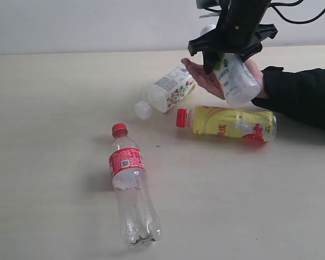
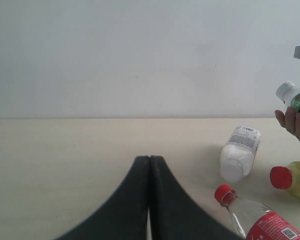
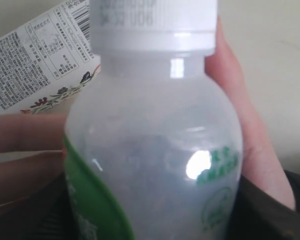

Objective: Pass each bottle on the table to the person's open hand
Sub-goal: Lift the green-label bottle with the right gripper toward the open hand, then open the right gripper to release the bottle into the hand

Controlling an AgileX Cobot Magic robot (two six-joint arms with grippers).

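Handover to open hand [image 1: 205, 80]
Right gripper [image 1: 227, 59] pinches the white bottle [image 1: 237, 81]; settle it on the palm just beneath the fingers before releasing. Left gripper [image 2: 149, 167]: fingers pressed together.

Right gripper [image 1: 226, 58]: matte black, angular winged bracket; black cables [image 1: 300, 19] looping off at 2 o'clock. Left gripper [image 2: 150, 159]: two smooth black fingers [image 2: 132, 202], flaring wide toward base. Person: black sleeve [image 1: 303, 95].
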